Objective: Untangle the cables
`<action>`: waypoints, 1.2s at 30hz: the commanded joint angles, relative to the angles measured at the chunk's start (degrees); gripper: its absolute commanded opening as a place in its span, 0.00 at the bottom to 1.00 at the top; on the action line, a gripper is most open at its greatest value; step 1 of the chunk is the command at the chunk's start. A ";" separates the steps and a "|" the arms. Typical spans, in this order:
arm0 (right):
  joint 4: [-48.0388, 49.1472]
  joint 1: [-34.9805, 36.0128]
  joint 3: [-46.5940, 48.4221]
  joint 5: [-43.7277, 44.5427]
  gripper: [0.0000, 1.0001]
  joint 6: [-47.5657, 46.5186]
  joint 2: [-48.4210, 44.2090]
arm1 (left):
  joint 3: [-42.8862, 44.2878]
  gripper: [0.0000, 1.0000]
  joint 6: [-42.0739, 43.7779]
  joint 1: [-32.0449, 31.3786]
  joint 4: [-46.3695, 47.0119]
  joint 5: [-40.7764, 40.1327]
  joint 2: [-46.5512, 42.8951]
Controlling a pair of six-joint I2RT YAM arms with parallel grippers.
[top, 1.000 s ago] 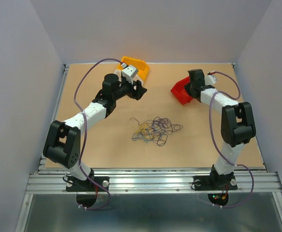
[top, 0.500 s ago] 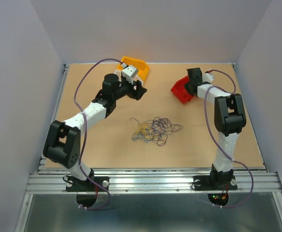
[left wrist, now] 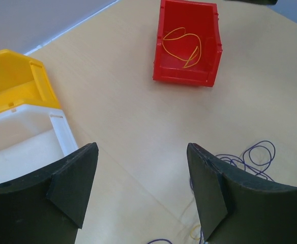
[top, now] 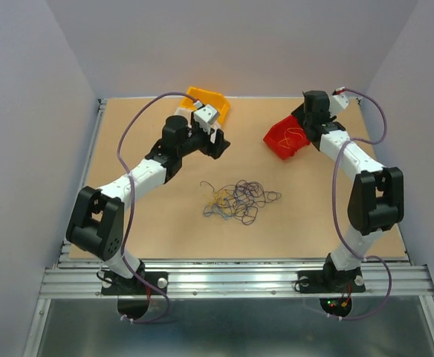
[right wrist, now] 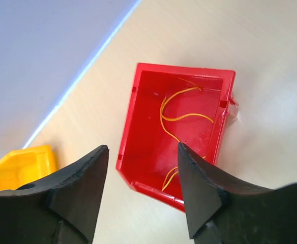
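A loose tangle of thin purple, dark and yellow cables (top: 239,201) lies mid-table; its purple loops (left wrist: 256,153) show at the lower right of the left wrist view. One orange-yellow cable (right wrist: 189,115) lies curled inside the red bin (top: 286,138), free of any finger. Just above the far right end of that bin (right wrist: 138,127) my right gripper (right wrist: 142,146) hovers open and holds nothing. My left gripper (top: 218,143) hangs open and holds nothing above bare table (left wrist: 138,127), between the yellow bin (top: 209,100) and the tangle.
A white bin (left wrist: 26,142) stands against the yellow bin (left wrist: 11,81) at the back left. The red bin (left wrist: 188,43) sits at the back right. Grey walls close in three sides, and a metal rail (top: 232,279) runs along the near edge.
My right gripper has opened and risen over the red bin, leaving the orange-yellow cable inside. My left gripper has stayed nearly in place and opened a little wider.
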 commanded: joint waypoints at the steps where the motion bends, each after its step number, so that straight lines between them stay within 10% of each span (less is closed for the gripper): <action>1: 1.76 0.00 -3.55 1.11 0.65 -4.33 -4.29 | 1.16 0.84 3.04 -1.79 -0.08 -1.41 -3.62; 17: 21.18 0.00 -32.82 -35.62 0.75 -25.26 -31.26 | 11.62 0.85 24.14 -13.92 -26.70 -5.18 7.88; 36: 13.80 0.00 -38.63 -30.28 0.78 -27.28 -44.11 | 18.13 0.77 25.02 -19.03 -33.57 -7.48 21.51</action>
